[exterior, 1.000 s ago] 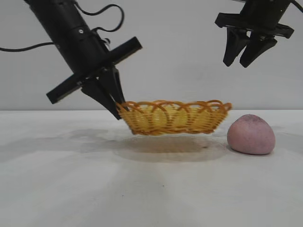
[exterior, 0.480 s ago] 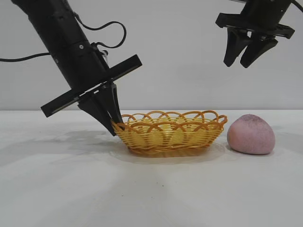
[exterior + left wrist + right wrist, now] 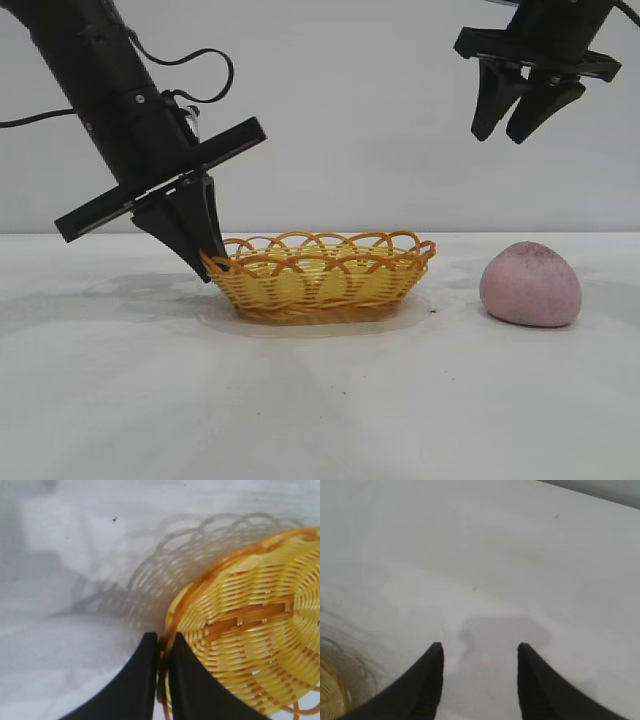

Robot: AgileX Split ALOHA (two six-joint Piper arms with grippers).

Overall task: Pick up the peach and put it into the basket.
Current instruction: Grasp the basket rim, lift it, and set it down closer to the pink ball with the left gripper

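A white table [image 3: 320,400] fills the lower half of the exterior view, from 9 o'clock across to 3 o'clock. A plain pale wall [image 3: 360,120] stands behind it and takes up the upper half, meeting the table along a level line. A black cable [image 3: 30,120] enters at about 10 o'clock, in front of the wall. A small dark speck [image 3: 433,311] lies on the table towards 4 o'clock of centre.
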